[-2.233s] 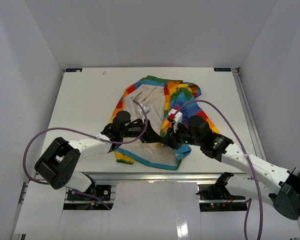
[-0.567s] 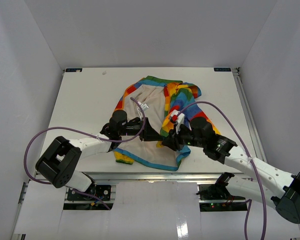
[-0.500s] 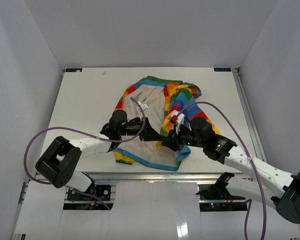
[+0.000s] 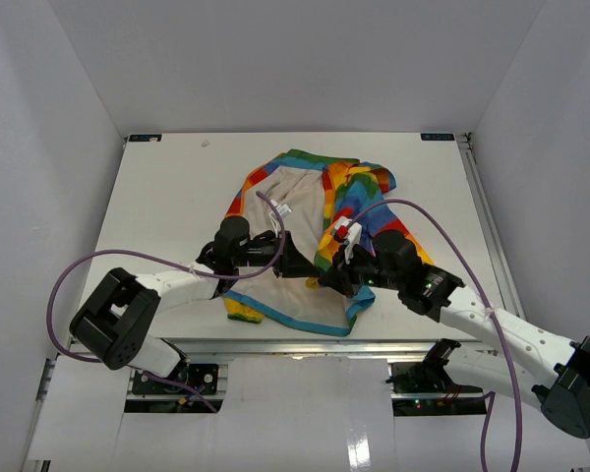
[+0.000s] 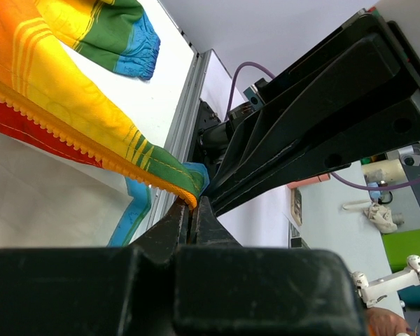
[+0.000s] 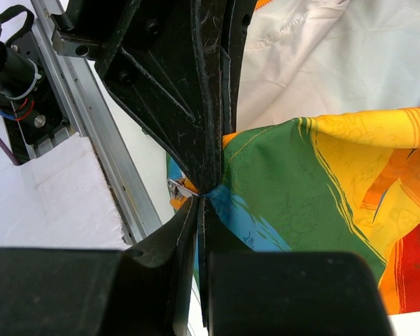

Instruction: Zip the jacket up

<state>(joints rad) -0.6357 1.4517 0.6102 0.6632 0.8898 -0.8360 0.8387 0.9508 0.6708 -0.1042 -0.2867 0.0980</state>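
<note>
The rainbow-striped jacket (image 4: 295, 197) lies open on the table, cream lining up. My left gripper (image 4: 305, 270) reaches in from the left. In the left wrist view it (image 5: 192, 205) is shut on the bottom end of the orange zipper (image 5: 77, 143). My right gripper (image 4: 322, 280) meets it tip to tip from the right. In the right wrist view it (image 6: 199, 199) is shut at the blue hem corner (image 6: 238, 217), its tips pinching the silver zipper pull (image 6: 176, 187). The left gripper's black fingers (image 6: 206, 91) come down from above onto the same spot.
The table's near edge, a metal rail (image 6: 91, 147), runs just beside both grippers. A sleeve with a blue cuff (image 5: 136, 52) lies further back. White walls enclose the table on the left, the back and the right.
My right gripper has shut at the hem corner; half a second ago it stood partly open. Both arms and the jacket have barely shifted.
</note>
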